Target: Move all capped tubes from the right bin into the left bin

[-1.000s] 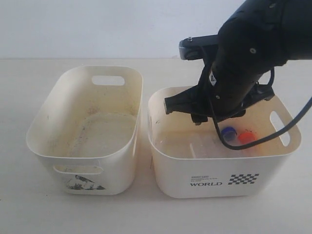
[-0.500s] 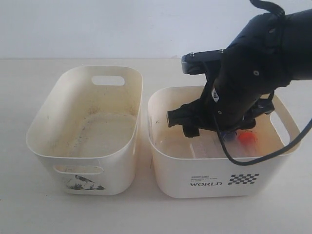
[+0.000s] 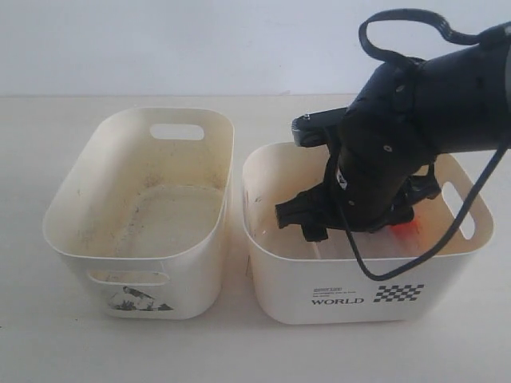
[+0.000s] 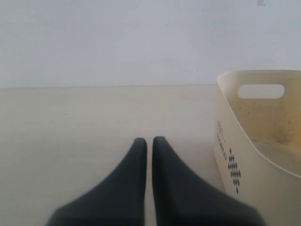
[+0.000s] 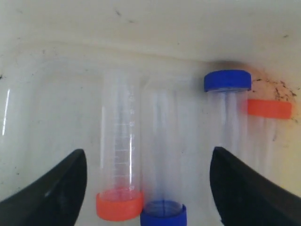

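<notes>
My right gripper (image 5: 148,151) is open, low inside the right bin (image 3: 359,295), the one printed "WORLD". Several capped tubes lie on that bin's floor. Between my fingers are an orange-capped tube (image 5: 120,150) and a blue-capped tube (image 5: 163,214), side by side; neither is touched. Further off lie a second blue-capped tube (image 5: 227,81) and a second orange-capped tube (image 5: 269,108). In the exterior view my right arm (image 3: 383,167) hides all but one orange cap (image 3: 409,230). The left bin (image 3: 80,199) holds no tubes. My left gripper (image 4: 149,141) is shut, empty, above the table.
The two bins stand side by side with a narrow gap between them on a pale table (image 3: 32,335). A cream bin wall (image 4: 235,141) with a handle slot and grimy inside stands close beside my left gripper. A black cable (image 3: 399,24) loops above my right arm.
My right arm has sunk lower into the right bin. It now hides the blue cap that showed before, and only part of one orange cap still shows in the exterior view.
</notes>
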You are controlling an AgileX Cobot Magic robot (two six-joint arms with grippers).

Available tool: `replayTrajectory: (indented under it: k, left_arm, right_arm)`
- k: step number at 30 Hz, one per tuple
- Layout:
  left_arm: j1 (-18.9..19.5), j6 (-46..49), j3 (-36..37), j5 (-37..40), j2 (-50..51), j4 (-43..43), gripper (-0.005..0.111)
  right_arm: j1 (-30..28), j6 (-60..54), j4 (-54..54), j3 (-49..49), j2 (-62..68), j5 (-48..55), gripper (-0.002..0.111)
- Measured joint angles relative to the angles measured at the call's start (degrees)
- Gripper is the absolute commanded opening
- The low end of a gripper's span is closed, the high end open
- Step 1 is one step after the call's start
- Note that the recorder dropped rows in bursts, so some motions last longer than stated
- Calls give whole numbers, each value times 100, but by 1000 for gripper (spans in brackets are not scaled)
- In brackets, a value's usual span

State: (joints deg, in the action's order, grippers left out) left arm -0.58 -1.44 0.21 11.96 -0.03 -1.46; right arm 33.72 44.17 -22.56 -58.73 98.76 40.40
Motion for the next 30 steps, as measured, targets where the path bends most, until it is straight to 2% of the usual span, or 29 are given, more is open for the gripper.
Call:
replayTrajectory:
  k: [10, 17, 23, 30]
  left_arm:
    - [0, 0, 0, 0, 0, 0, 4]
    - [0, 0, 0, 0, 0, 0, 4]
    - [0, 0, 0, 0, 0, 0, 4]
    - [0, 0, 0, 0, 0, 0, 4]
  right_arm:
    - [-98, -14, 53, 0, 189, -208, 68]
    - [-103, -215, 426, 0, 267, -445, 47]
    - [-103, -274, 511, 0, 267, -473, 63]
    - [-103, -307, 524, 0, 271, -390, 63]
